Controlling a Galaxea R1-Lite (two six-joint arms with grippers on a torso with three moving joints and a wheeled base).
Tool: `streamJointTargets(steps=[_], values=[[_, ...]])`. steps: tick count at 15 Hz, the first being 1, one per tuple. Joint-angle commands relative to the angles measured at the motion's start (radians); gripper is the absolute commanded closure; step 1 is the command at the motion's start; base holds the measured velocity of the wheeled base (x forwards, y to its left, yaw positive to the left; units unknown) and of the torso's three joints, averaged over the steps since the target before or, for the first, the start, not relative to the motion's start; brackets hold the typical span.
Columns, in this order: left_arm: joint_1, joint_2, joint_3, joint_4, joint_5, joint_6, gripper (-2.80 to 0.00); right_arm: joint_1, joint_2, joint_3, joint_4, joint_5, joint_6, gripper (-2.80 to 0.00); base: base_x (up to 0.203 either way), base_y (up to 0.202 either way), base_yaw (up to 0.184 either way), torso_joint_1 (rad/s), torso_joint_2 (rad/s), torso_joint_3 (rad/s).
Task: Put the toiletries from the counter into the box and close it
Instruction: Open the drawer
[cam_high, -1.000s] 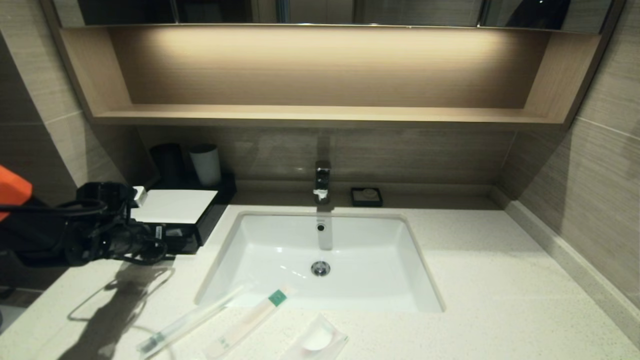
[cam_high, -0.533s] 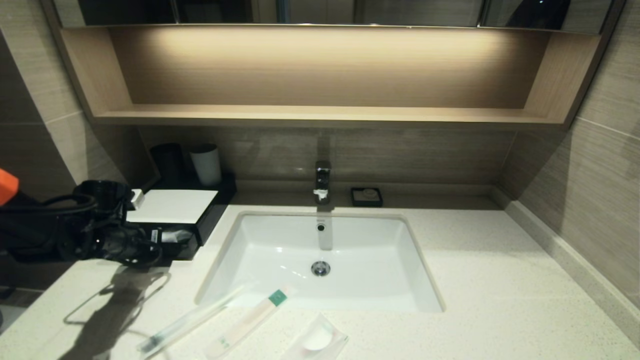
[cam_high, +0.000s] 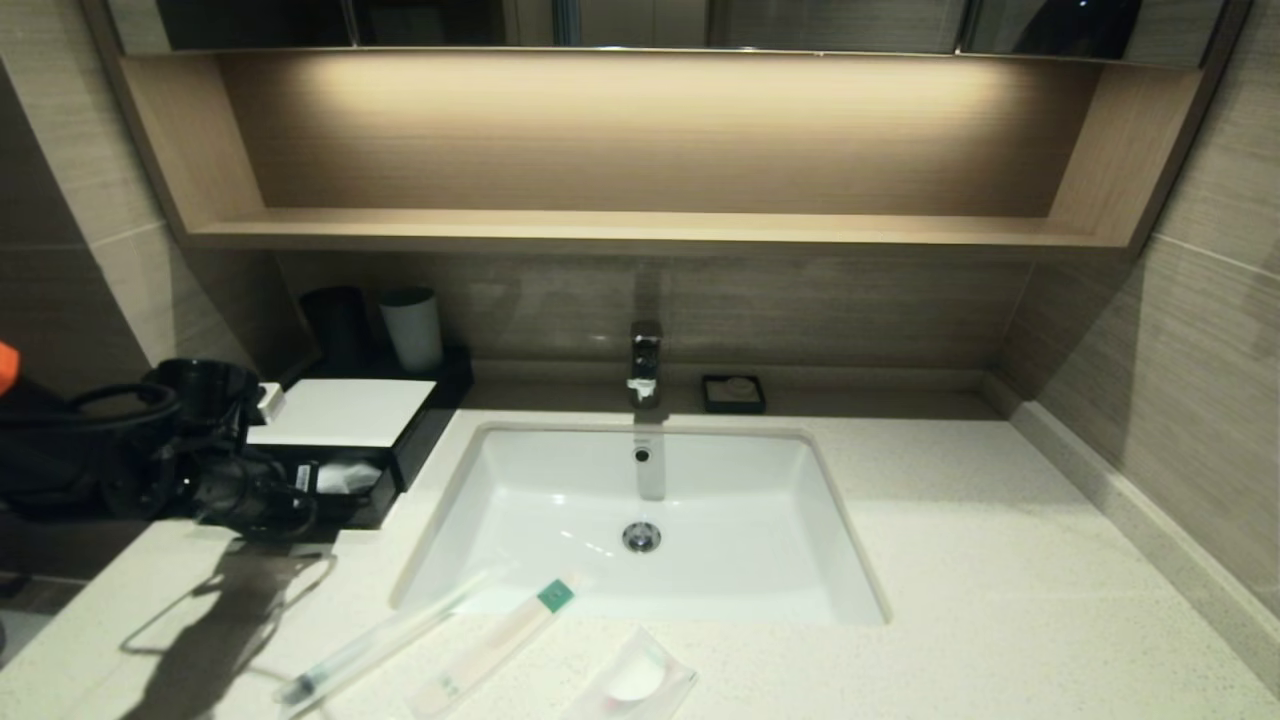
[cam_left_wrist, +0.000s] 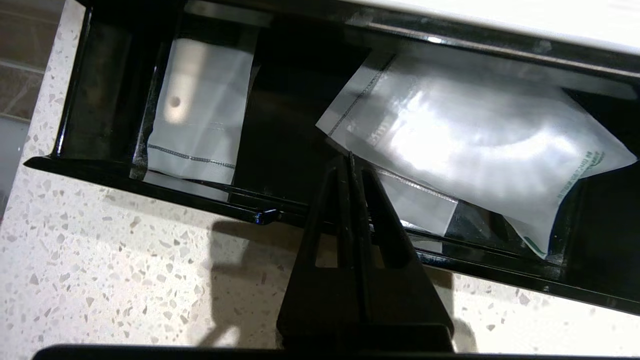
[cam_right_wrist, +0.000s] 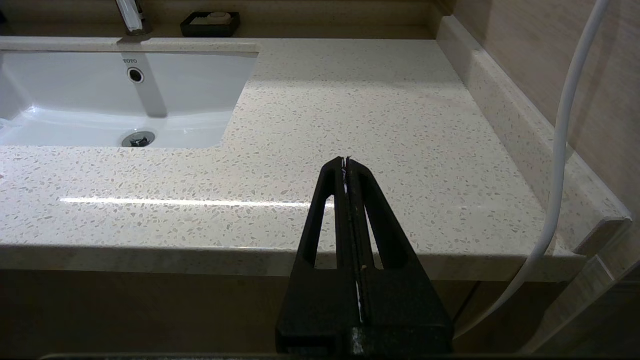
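Left hand (cam_left_wrist: 350, 159) at the open drawer of the box (cam_high: 345, 412), fingers pressed together, pinching nothing.
Three toiletries lie on the bench (cam_high: 1000, 560), well apart from this hand: clear sleeve (cam_high: 370, 645), green-ended packet (cam_high: 495, 640), square sachet (cam_high: 630, 680). Risk: nudging the drawer shut early. Right hand (cam_right_wrist: 346, 161), fingers together, hangs off the bench edge.

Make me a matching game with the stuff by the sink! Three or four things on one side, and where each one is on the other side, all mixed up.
Things:
1. small square sachet
2. white cup
3. small black dish
4. left gripper

Places:
A. at the wall, beside the tap
B. over the front rim of the box's open drawer
C. behind the box's white top
D. on the counter's near edge, in front of the sink

Pairs: 1-D, 2-C, 3-A, 4-B
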Motion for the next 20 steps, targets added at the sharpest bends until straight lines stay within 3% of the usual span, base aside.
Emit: streamJointTargets(steps=[1, 20], values=[[0.000, -0.019, -0.001, 0.025, 0.000, 0.003, 0.00, 0.000, 0.000, 0.002, -0.001, 0.000, 0.000, 0.00, 0.000, 0.000, 0.000, 0.000, 0.00, 0.000], [0.001, -0.090, 0.004, 0.214, -0.001, 0.036, 0.00, 0.000, 0.000, 0.000, -0.001, 0.000, 0.000, 0.00, 0.000, 0.000, 0.000, 0.000, 0.00, 0.000]])
